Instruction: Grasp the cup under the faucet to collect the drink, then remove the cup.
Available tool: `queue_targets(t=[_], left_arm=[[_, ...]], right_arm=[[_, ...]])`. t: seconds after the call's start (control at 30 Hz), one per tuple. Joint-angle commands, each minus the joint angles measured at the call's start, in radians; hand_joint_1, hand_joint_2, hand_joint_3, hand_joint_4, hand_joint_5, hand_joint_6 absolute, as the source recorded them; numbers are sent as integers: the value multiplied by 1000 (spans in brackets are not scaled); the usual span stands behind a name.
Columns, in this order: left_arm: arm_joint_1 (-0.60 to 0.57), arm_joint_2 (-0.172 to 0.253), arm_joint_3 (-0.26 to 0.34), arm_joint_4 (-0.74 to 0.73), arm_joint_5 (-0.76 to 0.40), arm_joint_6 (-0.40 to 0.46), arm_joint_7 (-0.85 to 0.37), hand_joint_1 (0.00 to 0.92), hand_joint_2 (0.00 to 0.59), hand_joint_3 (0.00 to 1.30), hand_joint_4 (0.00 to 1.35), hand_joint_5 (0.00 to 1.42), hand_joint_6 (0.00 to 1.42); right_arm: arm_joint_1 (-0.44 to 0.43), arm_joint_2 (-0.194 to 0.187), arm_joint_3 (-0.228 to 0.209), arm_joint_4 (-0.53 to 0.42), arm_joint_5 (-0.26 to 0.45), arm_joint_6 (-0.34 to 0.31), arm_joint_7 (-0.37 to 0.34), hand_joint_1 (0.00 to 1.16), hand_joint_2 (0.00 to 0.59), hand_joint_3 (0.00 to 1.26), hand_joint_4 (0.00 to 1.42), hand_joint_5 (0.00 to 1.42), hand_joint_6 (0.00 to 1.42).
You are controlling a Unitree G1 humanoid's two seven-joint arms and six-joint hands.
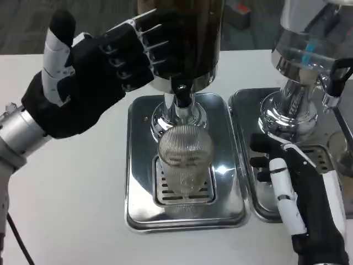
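From the head view, the ribbed clear cup (185, 160) is standing upright on the slotted grate of the steel drip tray (140, 165), straight below the black faucet (181, 88) of the dark drink dispenser (182, 38). Nothing is touching the cup. The left hand (94, 72) is up in the air to the cup's upper left, palm side toward the camera, fingers spread and reaching to the dispenser's body; it holds nothing (can't tell if the fingertips actually touch the dispenser or just sit in front of it). The right hand (300, 199) is low, to the right of the cup, lying over the edge of a second steel tray (245, 105) that belongs to a second dispenser (309, 61) with a clear, bluish tank. Its fingers point back toward the dispensers, a bit apart, gripping nothing, and there's a gap of bare tray between it and the cup. All of this sits on the white table (71, 199).
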Motion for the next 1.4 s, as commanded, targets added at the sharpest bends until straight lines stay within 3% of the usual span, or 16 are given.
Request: queue_targets(t=[0.03, 0.4, 0.93, 1.4], left_arm=[[-5, -31, -5, -15, 32, -47, 25, 0, 73, 176, 73, 113, 161], [-17, -77, -39, 61, 101, -127, 26, 0, 76, 185, 72, 112, 145], [-47, -94, -78, 198, 178, -256, -1, 0, 78, 204, 86, 114, 149], [-51, -83, -115, 262, 239, -378, -31, 0, 83, 247, 121, 136, 156]], right_arm=[[9, 4, 1, 6, 3, -21, -16, 0, 456, 375, 341, 426, 511], [14, 5, 0, 10, 4, -23, -21, 0, 461, 366, 332, 426, 511], [26, 0, -5, -7, 3, -16, -15, 0, 457, 365, 337, 431, 512], [41, -3, -6, -20, 10, -9, -6, 1, 454, 377, 353, 443, 513]])
